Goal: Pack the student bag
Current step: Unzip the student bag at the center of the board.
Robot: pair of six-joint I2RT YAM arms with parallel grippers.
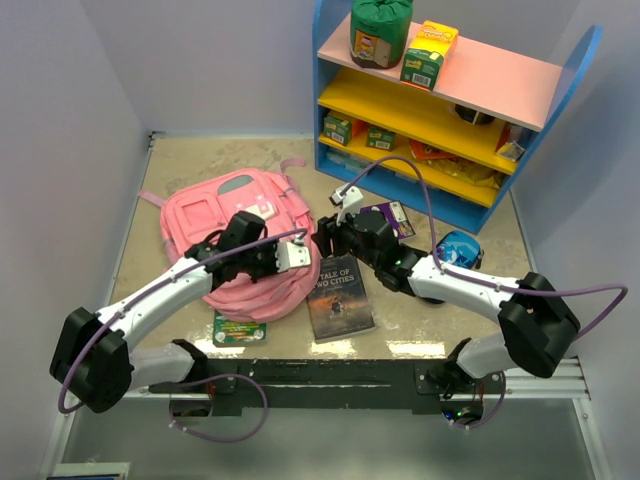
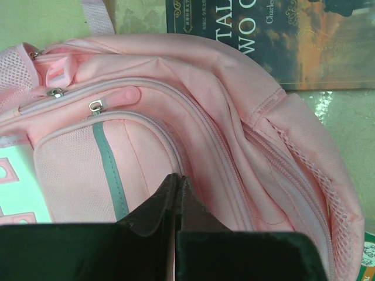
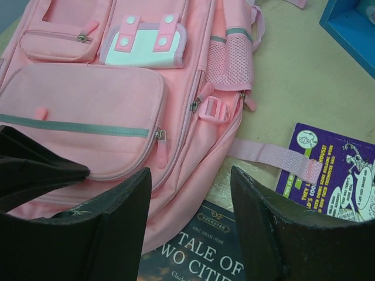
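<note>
The pink student bag (image 1: 235,225) lies flat on the table, front up, zippers shut; it fills the left wrist view (image 2: 234,117) and the upper left of the right wrist view (image 3: 88,111). My left gripper (image 1: 290,258) is shut, its tips (image 2: 177,178) resting on the bag beside the front pocket's zipper; whether they pinch fabric is hidden. My right gripper (image 1: 324,238) is open and empty (image 3: 190,172), hovering over the bag's right edge and the top of a dark book, "A Tale of Two Cities" (image 1: 340,295) (image 3: 199,257).
A purple booklet (image 1: 395,215) (image 3: 334,170) lies right of the bag under a pink strap (image 3: 269,155). A green booklet (image 1: 240,330) lies at the bag's near edge. A blue round item (image 1: 460,248) sits by the right arm. A blue shelf unit (image 1: 450,110) stands at the back right.
</note>
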